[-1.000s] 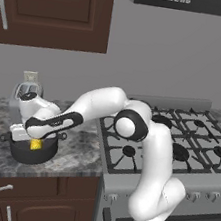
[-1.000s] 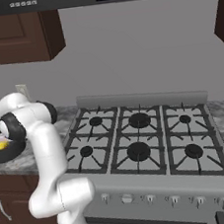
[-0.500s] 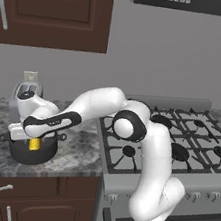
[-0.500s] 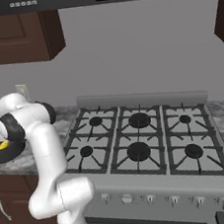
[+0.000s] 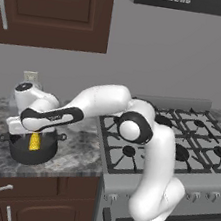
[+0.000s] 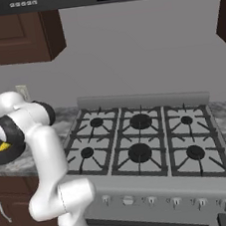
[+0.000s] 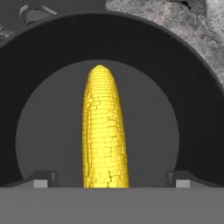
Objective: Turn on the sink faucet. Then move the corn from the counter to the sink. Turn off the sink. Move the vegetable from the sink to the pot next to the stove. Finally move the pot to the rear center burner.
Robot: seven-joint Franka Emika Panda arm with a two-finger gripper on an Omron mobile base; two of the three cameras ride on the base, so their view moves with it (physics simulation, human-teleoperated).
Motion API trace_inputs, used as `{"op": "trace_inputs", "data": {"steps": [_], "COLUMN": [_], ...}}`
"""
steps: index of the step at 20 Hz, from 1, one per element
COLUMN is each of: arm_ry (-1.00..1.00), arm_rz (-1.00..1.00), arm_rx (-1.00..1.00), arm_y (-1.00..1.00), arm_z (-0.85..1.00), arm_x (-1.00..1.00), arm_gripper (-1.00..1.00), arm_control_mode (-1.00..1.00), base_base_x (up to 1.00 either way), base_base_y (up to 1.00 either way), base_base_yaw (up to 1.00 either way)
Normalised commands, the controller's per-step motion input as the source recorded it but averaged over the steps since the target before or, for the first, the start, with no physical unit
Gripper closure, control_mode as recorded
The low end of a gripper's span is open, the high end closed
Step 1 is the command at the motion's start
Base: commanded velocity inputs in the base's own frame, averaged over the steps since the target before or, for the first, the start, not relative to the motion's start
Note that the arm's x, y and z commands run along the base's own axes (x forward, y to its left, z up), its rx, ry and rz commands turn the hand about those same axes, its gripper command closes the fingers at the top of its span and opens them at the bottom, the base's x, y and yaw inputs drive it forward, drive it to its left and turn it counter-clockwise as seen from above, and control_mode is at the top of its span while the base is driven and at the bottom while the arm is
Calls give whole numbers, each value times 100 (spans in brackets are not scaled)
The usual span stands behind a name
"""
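The yellow corn point(image 7: 105, 131) sits inside the black pot point(image 7: 192, 105), its tip pointing away from the hand. My gripper point(image 7: 112, 181) hovers just over it, open, with the fingertips point(image 7: 41, 179) well apart on either side of the cob and not touching it. From the left base camera the gripper point(image 5: 34, 132) hangs over the pot point(image 5: 25, 152) on the marbled counter point(image 5: 75, 152), and the corn point(image 5: 35, 142) shows at the pot's mouth. The pot point(image 6: 4, 152) with the corn point(image 6: 4, 146) is at the far left of the right base view.
The silver stove point(image 5: 179, 138) stands right of the pot; its rear center burner point(image 6: 141, 121) is bare. Dark cabinets hang above, and a wall outlet point(image 5: 30, 77) is behind the pot. My arm arches from the stove front over to the counter.
The hand has lifted a little above the pot. The corn stays down in the pot, and the base has not moved.
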Motion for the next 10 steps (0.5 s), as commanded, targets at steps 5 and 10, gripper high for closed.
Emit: {"op": "trace_inputs", "data": {"steps": [5, 10], "arm_ry": [0, -1], "arm_rz": [-12, -16], "arm_rx": [2, 3], "arm_y": [-52, -67], "arm_z": [12, 3], "arm_x": [-59, -50], "arm_gripper": [-100, -100], "arm_control_mode": [-100, -100], "base_base_x": [0, 0], "base_base_y": [0, 0], "base_base_yaw": [0, 0]}}
